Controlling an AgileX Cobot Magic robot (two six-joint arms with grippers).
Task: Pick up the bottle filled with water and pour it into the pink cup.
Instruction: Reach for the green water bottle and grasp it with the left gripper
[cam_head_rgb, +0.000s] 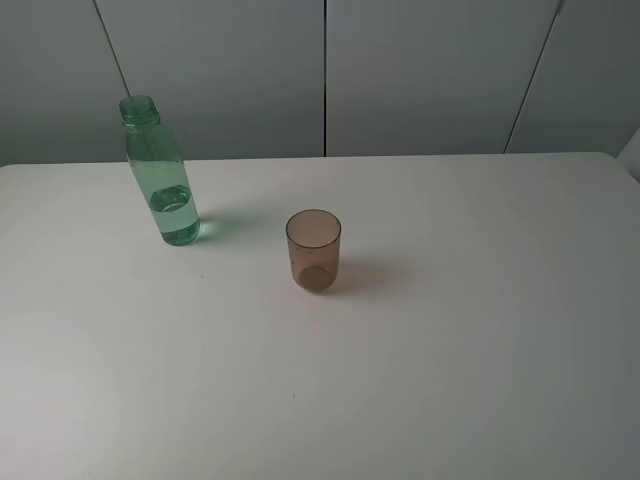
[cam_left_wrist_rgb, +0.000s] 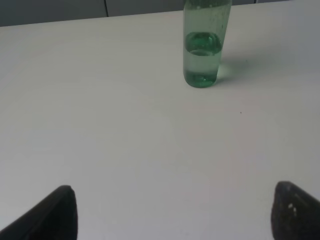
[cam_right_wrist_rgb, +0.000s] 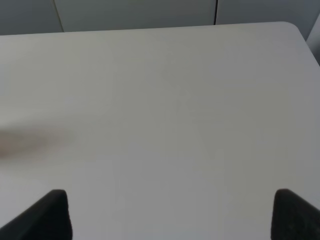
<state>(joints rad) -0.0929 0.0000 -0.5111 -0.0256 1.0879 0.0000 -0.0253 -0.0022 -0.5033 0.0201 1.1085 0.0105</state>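
Black fingertips of the left gripper (cam_left_wrist_rgb: 172, 215) stand spread wide, with nothing between them. The right gripper (cam_right_wrist_rgb: 170, 215) is spread just as wide and also empty. Ahead of the left gripper, well apart from it, the bottle (cam_left_wrist_rgb: 202, 50) stands upright on the white table (cam_head_rgb: 450, 350), capless and roughly a third full. The pink cup (cam_head_rgb: 313, 250) stands upright near the bottle, toward the table's middle. A faint brownish smear at the edge of the right wrist view may be the cup, but it is too blurred to say.

Judging from this, an off-centre approach could topple the tall bottle. A hard squeeze or an early tilt could spill water from the open neck, and a brush could knock the cup over.

No label, brand or writing shows anywhere.
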